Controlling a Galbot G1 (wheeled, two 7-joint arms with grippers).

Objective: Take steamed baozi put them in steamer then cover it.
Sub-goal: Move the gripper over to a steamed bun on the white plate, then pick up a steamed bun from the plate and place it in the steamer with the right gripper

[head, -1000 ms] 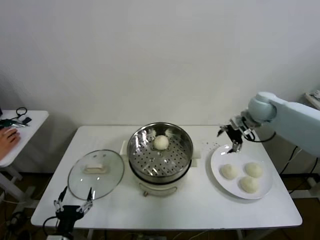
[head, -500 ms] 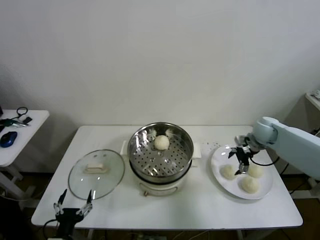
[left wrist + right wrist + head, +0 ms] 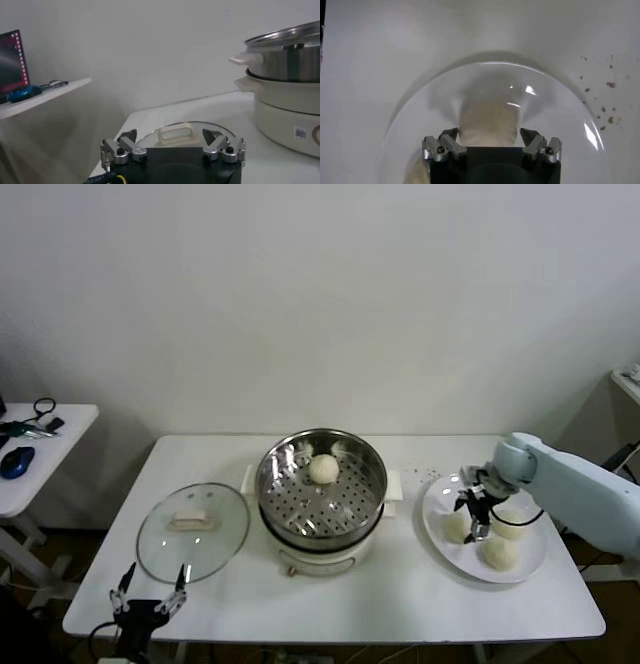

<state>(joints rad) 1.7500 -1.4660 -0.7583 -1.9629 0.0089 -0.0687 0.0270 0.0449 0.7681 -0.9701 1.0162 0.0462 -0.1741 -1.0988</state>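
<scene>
The steel steamer [image 3: 321, 489] stands mid-table with one baozi [image 3: 322, 468] on its perforated floor. Three more baozi lie on a white plate [image 3: 436, 529] at the right. My right gripper [image 3: 472, 517] is open, low over the plate, its fingers astride the left baozi [image 3: 457, 526]; the right wrist view shows that bun [image 3: 488, 122] between the open fingertips. The glass cover [image 3: 192, 531] with its cream handle lies flat left of the steamer. My left gripper [image 3: 148, 600] is open and parked at the table's front left edge, with the cover's handle [image 3: 175, 135] just beyond it.
A white side table [image 3: 45, 449] with a blue mouse and cables stands at the far left. Small dark crumbs [image 3: 605, 95] dot the tabletop beside the plate. The steamer's white base [image 3: 285, 107] rises near the left gripper.
My right gripper has come down from behind the plate's far rim onto the plate and now straddles the left baozi. A hand on the side table has gone. The left arm has not moved.
</scene>
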